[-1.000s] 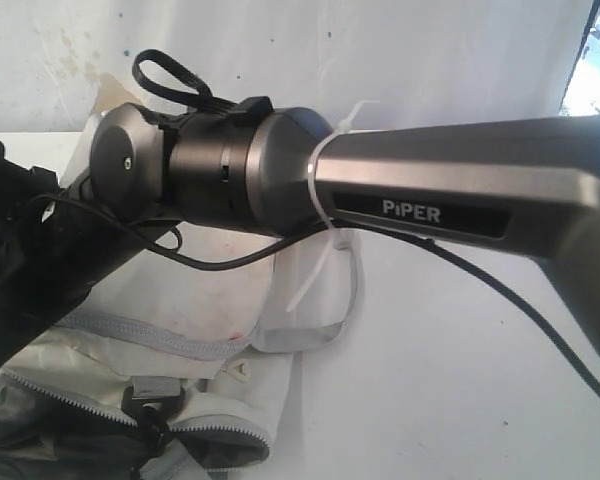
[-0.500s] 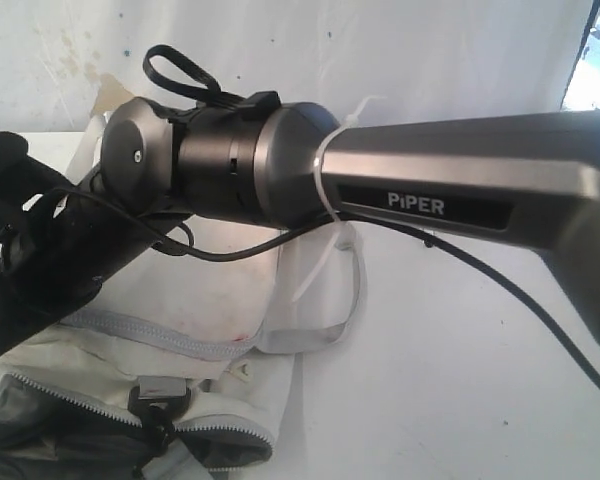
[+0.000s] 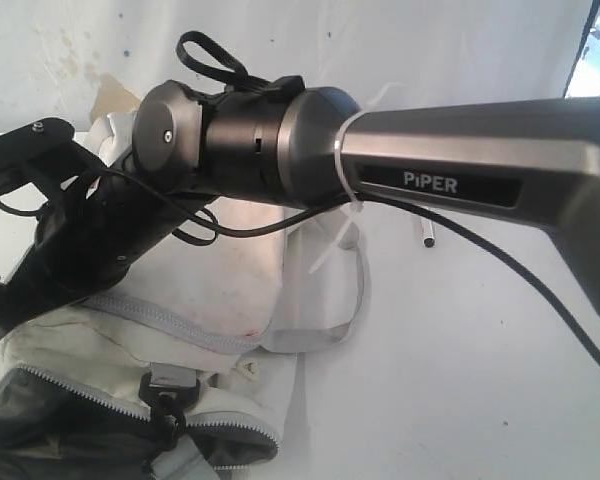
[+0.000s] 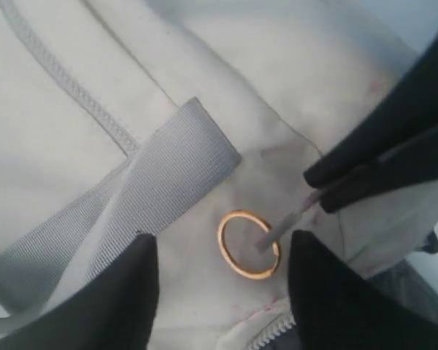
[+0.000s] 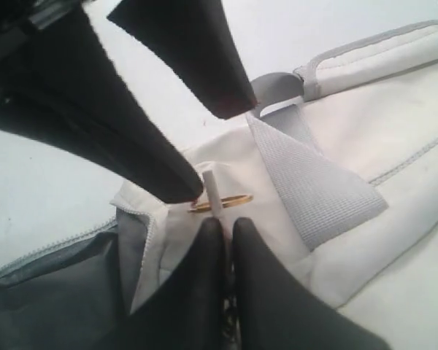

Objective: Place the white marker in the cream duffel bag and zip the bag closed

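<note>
**Right gripper** [image 5: 225, 222]: jaws pressed together, clamped on the small pale zip pull tab [image 5: 213, 188]. The tab is joined to a gold ring [image 5: 220, 202].

**Left gripper** [image 4: 220, 237]: jaws apart, one finger on each side of the gold ring. In the left wrist view neither finger touches the ring. In the right wrist view one fingertip [image 5: 186, 191] sits just beside the ring and the other stands clear of it.

**Gold ring and tab:** they are held up off the cream fabric, between the left gripper's fingers and at the tip of the right gripper.

**Grey webbing strap** [image 4: 160, 193]: sewn flat onto the fabric just beside the ring, with one squared end pointing toward it.

**Cream duffel bag** [image 3: 230, 290]: lies on the desk [image 3: 480, 400] at the lower left of the exterior view, beneath both arms. Its mouth gapes, showing grey lining [image 5: 51, 299] edged with zipper teeth [image 3: 90, 400]. A black buckle [image 3: 168, 385] sits on the near rim. Faint reddish marks show on the top panel.

**White marker** [image 3: 427, 233]: apparently the slim pale stick with a dark lower end lying on the desk, apart from the bag and partly hidden below the right arm. It is too small to be certain.

**Right arm** [image 3: 460, 160]: grey housing lettered PIPER, spanning the exterior view. A white cable tie [image 3: 342, 165] wraps around it and a black cable [image 3: 500, 270] trails under it.
</note>
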### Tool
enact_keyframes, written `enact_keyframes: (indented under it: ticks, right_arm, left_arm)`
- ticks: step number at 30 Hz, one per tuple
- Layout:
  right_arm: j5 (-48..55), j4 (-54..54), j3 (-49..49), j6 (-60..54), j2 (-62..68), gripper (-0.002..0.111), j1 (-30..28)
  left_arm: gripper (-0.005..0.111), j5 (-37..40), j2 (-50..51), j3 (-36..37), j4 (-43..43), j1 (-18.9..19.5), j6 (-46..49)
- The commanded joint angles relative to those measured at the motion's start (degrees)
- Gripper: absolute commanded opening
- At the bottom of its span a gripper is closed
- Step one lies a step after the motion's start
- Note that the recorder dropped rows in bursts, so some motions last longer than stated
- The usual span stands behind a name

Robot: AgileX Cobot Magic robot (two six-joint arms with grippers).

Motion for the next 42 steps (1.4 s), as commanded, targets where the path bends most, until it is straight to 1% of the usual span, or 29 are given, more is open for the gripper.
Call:
enact_keyframes:
  ticks: [1,2,4,7,15,17,21,23,27,33,39,40,42]
  right_arm:
    - [0.0,-0.4,0.1,0.3,-1.0,0.0,-1.0]
    - [0.0,-0.4,0.1,0.3,-1.0,0.0,-1.0]
    - [0.0,-0.6,0.1,0.3,-1.0,0.0,-1.0]
    - [0.0,-0.6,0.1,0.3,-1.0,0.0,-1.0]
    - [-1.3,-0.6,0.1,0.4,-1.0,0.0,-1.0]
    - [-1.8,-0.6,0.1,0.6,-1.0,0.0,-1.0]
    - [-3.0,-0.6,0.1,1.8,-1.0,0.0,-1.0]
    - [-3.5,-0.6,0.1,1.8,-1.0,0.0,-1.0]
    - [-3.9,-0.6,0.1,2.0,-1.0,0.0,-1.0]
    - [-4.3,-0.4,0.1,2.3,-1.0,0.0,-1.0]
    - [-4.7,-0.1,0.1,2.3,-1.0,0.0,-1.0]
    - [-4.7,-0.1,0.1,2.3,-1.0,0.0,-1.0]
    - [-4.7,-0.1,0.1,2.6,-1.0,0.0,-1.0]
  left_arm:
    - [0.038,0.7,-2.1,-0.2,1.5,0.3,10.4]
    - [0.035,0.7,-2.3,-0.1,2.1,0.3,10.6]
    - [0.032,0.7,-2.3,0.0,2.5,0.1,9.8]
    - [0.032,0.7,-2.3,1.0,2.6,0.1,2.5]
    - [0.033,0.7,-2.5,4.1,3.9,0.1,4.0]
    - [0.04,0.7,-2.8,5.3,3.5,0.1,3.2]
    - [0.065,0.7,-2.8,6.6,0.6,0.1,2.7]
    - [0.07,0.7,-2.8,6.6,-0.9,-0.2,3.0]
    - [0.07,0.7,-2.8,6.6,-3.2,-0.3,8.3]
    - [0.07,0.7,-2.8,6.6,-3.8,-0.4,9.8]
    - [0.07,0.7,-2.0,6.6,-4.0,-5.0,13.1]
    - [0.07,-1.5,-2.0,6.6,-3.4,-5.8,13.5]
    - [0.07,-3.5,-2.0,6.6,-3.2,-5.9,12.8]
